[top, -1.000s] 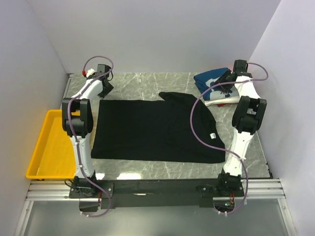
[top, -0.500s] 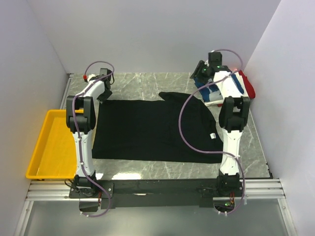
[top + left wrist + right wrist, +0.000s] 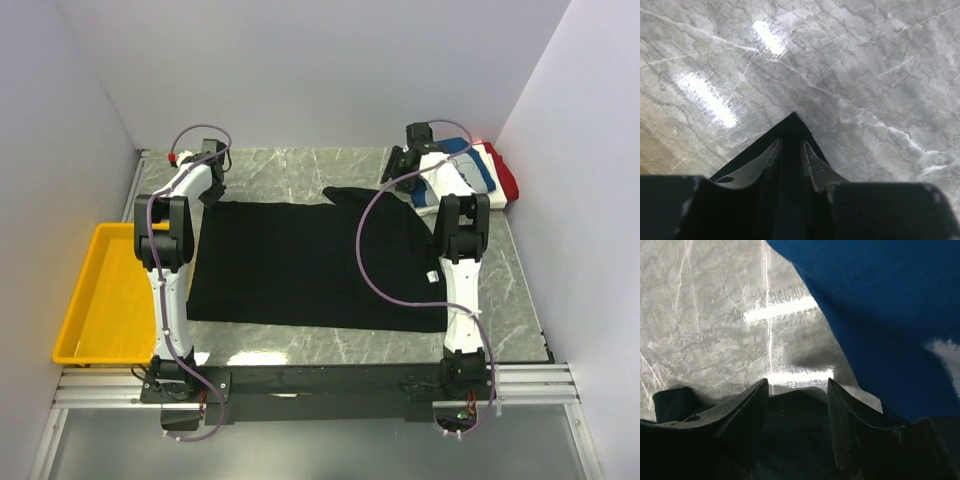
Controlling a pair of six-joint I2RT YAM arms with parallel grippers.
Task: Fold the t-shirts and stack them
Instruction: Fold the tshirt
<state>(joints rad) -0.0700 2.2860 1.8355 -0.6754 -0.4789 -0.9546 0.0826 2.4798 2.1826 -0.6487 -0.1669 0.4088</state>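
Note:
The large black t-shirt lies spread flat on the marble table, its right part folded over. My left gripper is at its far left corner. In the left wrist view the jaws stand a narrow gap apart astride that black corner, which lies between the fingers. My right gripper sits at the shirt's far right edge, open, with black cloth low between its fingers. A blue t-shirt lies just to its right. The blue, white and red t-shirts are piled at the back right.
A yellow tray stands off the table's left edge. White walls close in the back and both sides. Bare marble shows behind the black shirt and along the front edge.
My right arm swung left off the pile to the black shirt's far right edge, uncovering the pile. My left gripper dropped onto the far left corner and its jaws narrowed.

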